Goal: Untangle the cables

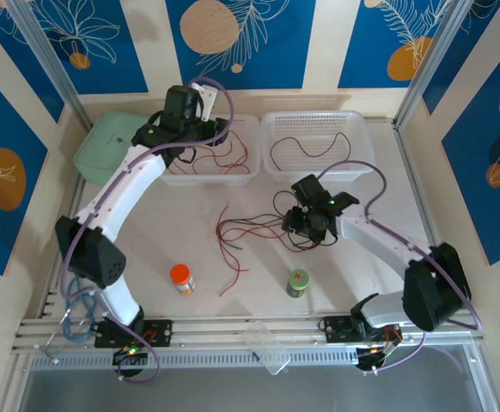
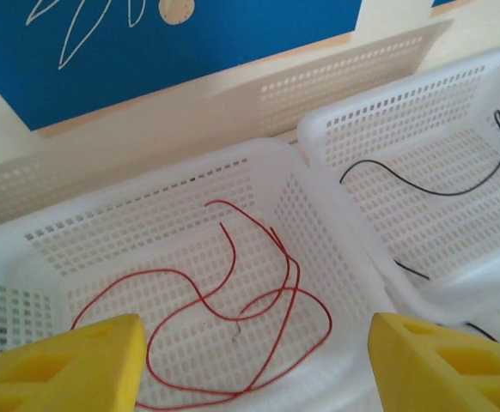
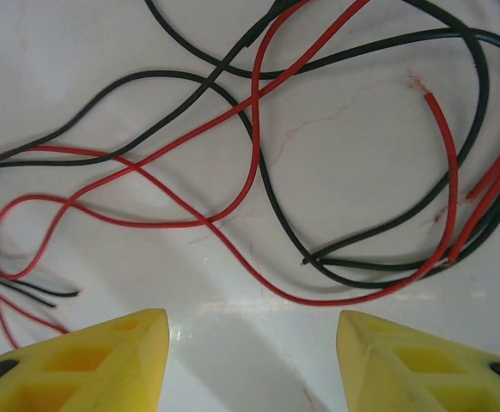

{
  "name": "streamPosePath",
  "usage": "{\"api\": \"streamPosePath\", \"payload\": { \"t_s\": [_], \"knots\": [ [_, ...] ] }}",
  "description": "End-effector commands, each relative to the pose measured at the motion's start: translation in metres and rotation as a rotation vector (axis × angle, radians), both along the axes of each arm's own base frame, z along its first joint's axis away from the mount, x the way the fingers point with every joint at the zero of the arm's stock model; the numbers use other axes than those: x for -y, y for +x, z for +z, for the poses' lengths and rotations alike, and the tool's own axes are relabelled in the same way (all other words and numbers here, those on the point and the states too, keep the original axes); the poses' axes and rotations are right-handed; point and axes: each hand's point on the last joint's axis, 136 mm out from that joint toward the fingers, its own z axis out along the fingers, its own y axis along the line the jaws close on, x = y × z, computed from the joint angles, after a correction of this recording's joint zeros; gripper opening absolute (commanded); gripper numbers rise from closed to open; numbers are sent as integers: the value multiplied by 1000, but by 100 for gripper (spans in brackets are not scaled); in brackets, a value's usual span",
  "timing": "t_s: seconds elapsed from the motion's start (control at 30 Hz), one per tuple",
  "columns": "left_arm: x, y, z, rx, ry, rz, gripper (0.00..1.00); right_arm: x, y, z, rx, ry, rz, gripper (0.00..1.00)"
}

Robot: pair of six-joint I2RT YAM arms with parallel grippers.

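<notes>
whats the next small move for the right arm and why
Probably lower the right gripper onto the red cable and close. Its jaws stand open and empty just above the tangle on the table, and that cable's cut end lies free, so it may pull out easily. The left basket holds red ones, so it likely goes there.

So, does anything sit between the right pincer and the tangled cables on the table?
Nothing visible does. The open right pincer faces the red and black cables directly, with just bare table between them.
</notes>
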Motion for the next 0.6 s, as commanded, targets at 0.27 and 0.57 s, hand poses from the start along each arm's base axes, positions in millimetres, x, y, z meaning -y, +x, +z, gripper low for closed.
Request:
{"api": "streamPosePath", "payload": {
  "t_s": [0.27, 0.57],
  "knots": [
    [-20, -77, -27, -120, -103, -14, 69, -10, 35, -43, -84, -88, 44, 50],
    [-35, -110, -44, -155, -124, 0, 69, -14, 49, -62, -113, -80, 27, 40]
  ]
}}
